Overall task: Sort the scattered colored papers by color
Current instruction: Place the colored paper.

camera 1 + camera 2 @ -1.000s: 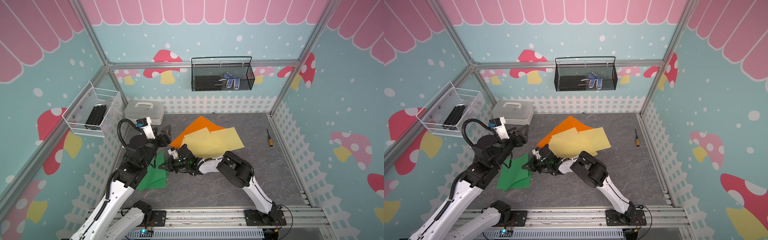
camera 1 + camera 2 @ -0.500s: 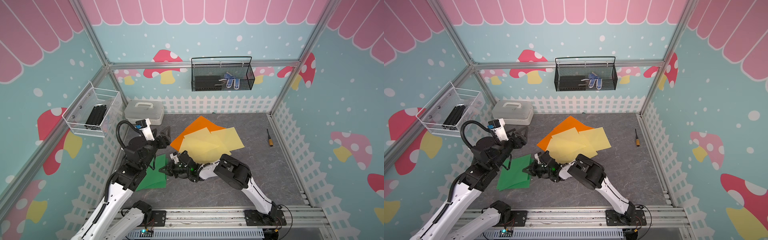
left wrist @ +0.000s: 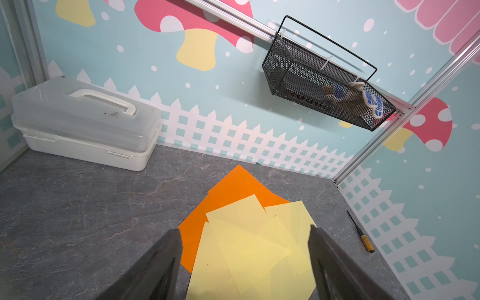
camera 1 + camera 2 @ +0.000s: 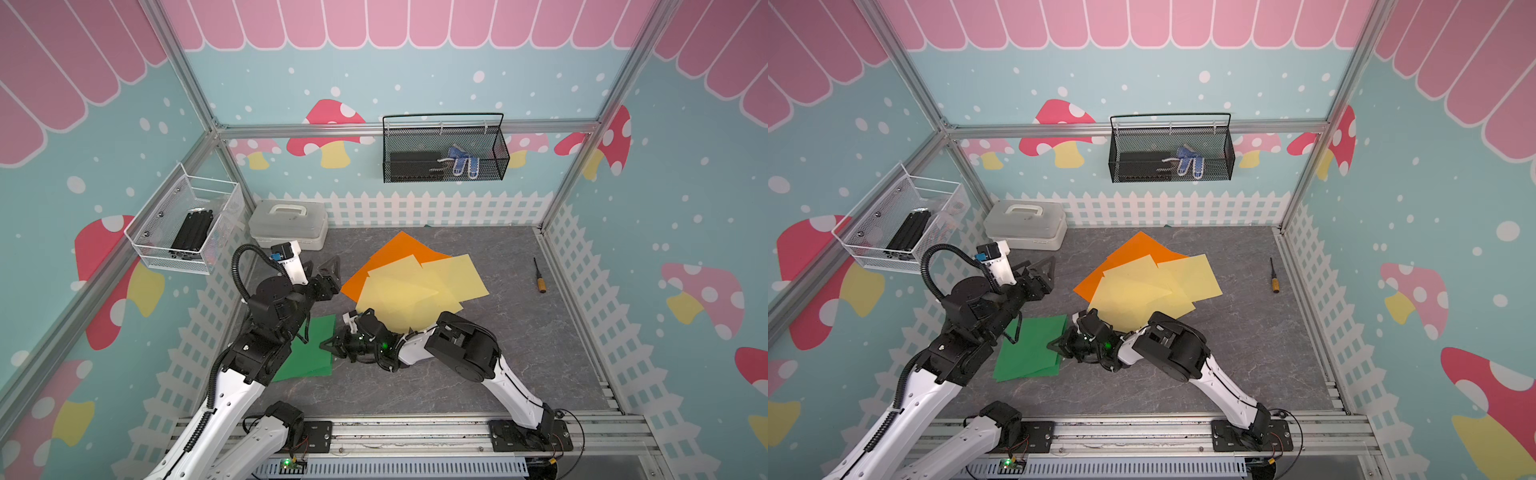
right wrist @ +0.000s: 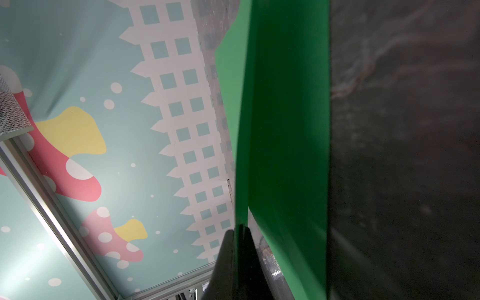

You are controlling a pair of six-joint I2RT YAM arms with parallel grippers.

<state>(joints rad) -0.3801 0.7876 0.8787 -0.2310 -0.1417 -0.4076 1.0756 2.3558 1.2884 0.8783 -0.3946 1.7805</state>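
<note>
Counting: three-plus yellow papers, two green papers, two orange papers.

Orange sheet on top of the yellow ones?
No, in the left wrist view the yellow sheets lie over the orange sheet, covering part of it.

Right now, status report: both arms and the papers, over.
Left jaws open, empty. Right jaws shut on green paper edge. Yellow sheets overlapping orange sheet, unsorted. Screwdriver lies apart.
</note>
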